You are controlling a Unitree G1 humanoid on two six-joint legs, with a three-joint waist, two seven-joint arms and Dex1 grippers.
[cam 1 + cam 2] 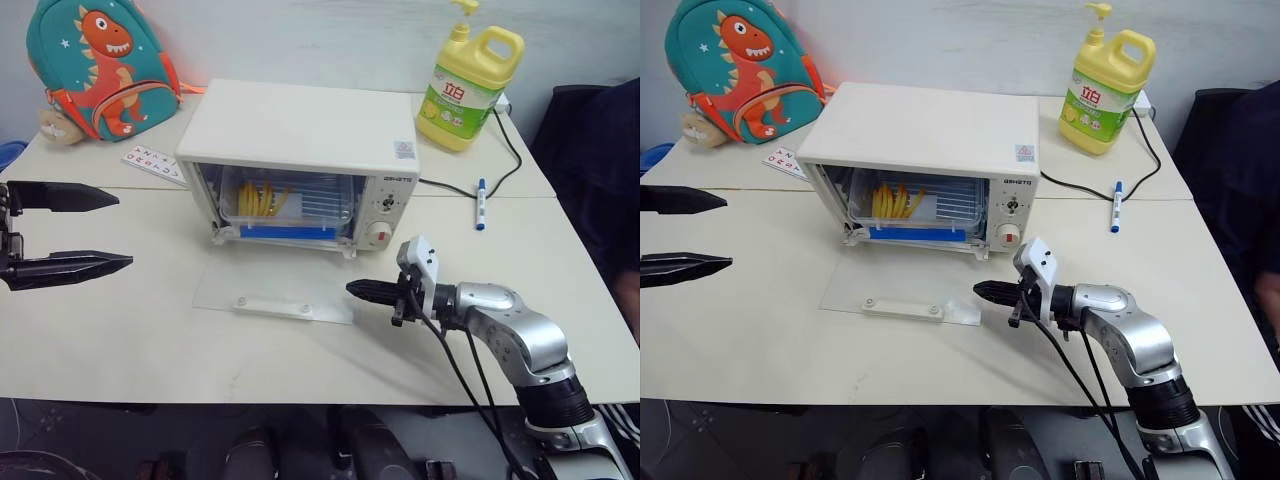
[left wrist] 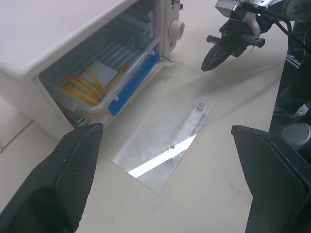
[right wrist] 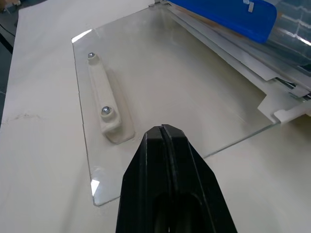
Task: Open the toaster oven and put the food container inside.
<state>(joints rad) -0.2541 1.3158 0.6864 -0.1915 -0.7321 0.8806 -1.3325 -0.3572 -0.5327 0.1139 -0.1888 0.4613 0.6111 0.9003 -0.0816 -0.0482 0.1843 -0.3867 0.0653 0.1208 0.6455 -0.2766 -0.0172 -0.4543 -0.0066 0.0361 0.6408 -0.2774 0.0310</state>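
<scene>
— On the cream table (image 1: 120,340), what stands in the middle?

— The cream-white boxy toaster oven (image 1: 300,135), its glass drop-down door (image 1: 275,290) lying flat on the tabletop with the white bar handle (image 3: 108,109) facing up. Two knobs sit on its right-hand panel.

— And the food container?

— The clear rectangular plastic food container (image 1: 285,205) with a blue side clip sits inside the oven cavity, yellow food strips and a white label visible through its wall. The blue clip faces the open front.

— The left gripper (image 1: 65,232)?

— Well to the left of the oven, apart from it, its two black fingers spread wide and holding nothing.

— The right gripper (image 1: 372,291)?

— Fingers pressed together, empty, its tip just beside the right front corner of the lowered door, pointing toward it; whether it touches the glass, I cannot tell.

— Anything else on the table?

— A teal dinosaur backpack (image 1: 98,62) at the back left, a yellow detergent jug (image 1: 468,88) with a pump at the back right, a blue marker pen (image 1: 481,203) near a black cable, and a card of letters (image 1: 152,163) left of the oven.
</scene>
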